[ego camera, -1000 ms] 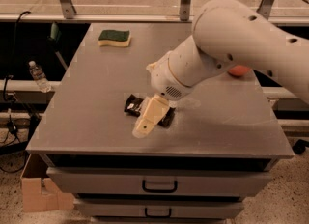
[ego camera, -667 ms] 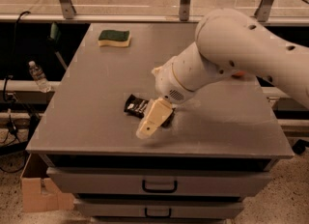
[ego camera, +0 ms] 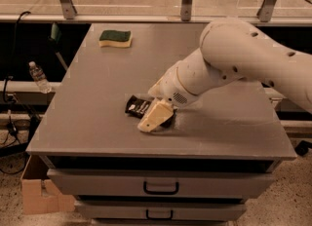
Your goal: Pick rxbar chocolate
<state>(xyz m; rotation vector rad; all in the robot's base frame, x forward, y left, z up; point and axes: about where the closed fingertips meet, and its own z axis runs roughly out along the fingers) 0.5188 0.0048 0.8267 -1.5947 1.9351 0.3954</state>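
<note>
Grey table (ego camera: 92, 103) on top of a cabinet, and the black rxbar (ego camera: 137, 106) is lying flat on it, a bit toward the front edge and roughly mid-width. Only its left end and a bit of its right end show, shiny wrapper with a bit of white lettering. The rest is tucked under the gripper (ego camera: 152, 121).

The gripper is cream-coloured and sits right down on the bar, pointing toward 7 o'clock, tip at table level just past the bar's near edge. It's a little over half open, not yet clamping the bar. The fat white arm (ego camera: 234, 59) comes in from about 2 o'clock and takes up most of the right side.

From the bar, a green-and-yellow sponge (ego camera: 115, 38) sits at 11 o'clock, well apart, near the table's back edge.

Off the table: a water bottle (ego camera: 38, 76) at 9 o'clock down by the left side, and a cardboard box (ego camera: 36, 191) on the floor at 7 o'clock. Two drawers (ego camera: 161, 183) with dark handles sit under the tabletop at 6 o'clock.
</note>
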